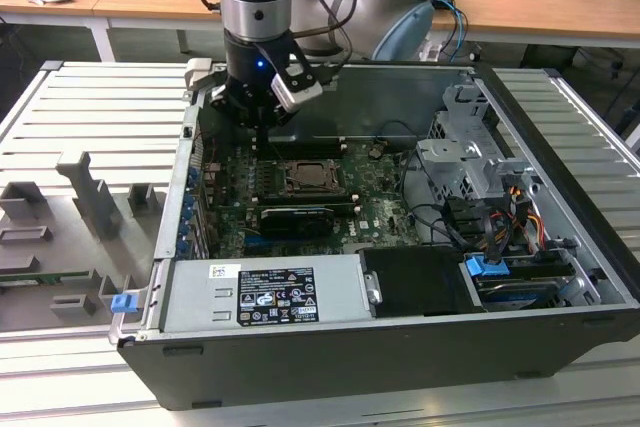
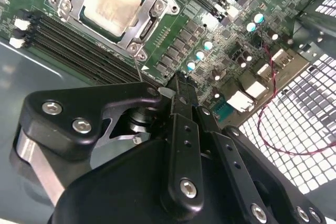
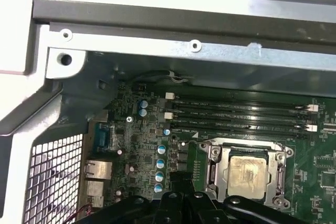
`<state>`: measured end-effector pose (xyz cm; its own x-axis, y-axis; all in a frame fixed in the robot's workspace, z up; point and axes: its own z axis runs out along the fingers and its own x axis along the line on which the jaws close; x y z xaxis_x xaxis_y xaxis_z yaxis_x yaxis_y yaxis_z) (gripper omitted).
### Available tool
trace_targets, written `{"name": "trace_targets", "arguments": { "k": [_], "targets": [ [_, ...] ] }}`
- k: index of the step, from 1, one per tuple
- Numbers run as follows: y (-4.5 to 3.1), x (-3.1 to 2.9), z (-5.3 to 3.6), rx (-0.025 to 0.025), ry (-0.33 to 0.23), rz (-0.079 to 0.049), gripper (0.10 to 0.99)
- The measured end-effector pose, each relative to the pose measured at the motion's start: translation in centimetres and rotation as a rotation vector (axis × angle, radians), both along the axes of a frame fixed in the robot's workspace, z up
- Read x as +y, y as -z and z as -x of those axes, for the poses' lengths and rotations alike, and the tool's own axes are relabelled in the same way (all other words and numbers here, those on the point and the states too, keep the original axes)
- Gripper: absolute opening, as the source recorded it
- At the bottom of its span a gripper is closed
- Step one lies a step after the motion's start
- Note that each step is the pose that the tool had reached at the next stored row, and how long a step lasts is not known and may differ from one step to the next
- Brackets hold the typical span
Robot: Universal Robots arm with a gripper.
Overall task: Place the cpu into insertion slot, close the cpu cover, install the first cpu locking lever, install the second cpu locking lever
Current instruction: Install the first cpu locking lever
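- Cpu [image 2: 113, 4] seated flat in the insertion slot [image 3: 247, 149], pale metal top facing up, mid-way across the green motherboard [image 1: 385, 217] inside the open computer case [image 1: 400, 357].
- Cpu cover [image 3: 219, 171] lying down around the chip, silver frame on all four sides, chip top showing through the window.
- Gripper [image 1: 262, 135] hanging above the board, just to the exterior view's left of the socket and clear of the cover.
- Jaws drawn together at the tips in the second wrist view, no gap to be seen; hold on anything not discernible.
- Thin locking lever [image 2: 138, 67] rising from a socket corner toward the black fingertips [image 2: 178, 85]; contact unclear.
- Long black memory slots [image 3: 236, 114] just beside the socket.
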<state>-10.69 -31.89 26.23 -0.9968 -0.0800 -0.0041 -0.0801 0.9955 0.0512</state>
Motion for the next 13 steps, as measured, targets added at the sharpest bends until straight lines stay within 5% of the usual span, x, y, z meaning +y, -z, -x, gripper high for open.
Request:
{"name": "trace_targets", "arguments": {
  "k": [13],
  "targets": [
    [0.39,0.31,0.72,-0.0001,0.000,-0.010,0.106]
  ]
}}
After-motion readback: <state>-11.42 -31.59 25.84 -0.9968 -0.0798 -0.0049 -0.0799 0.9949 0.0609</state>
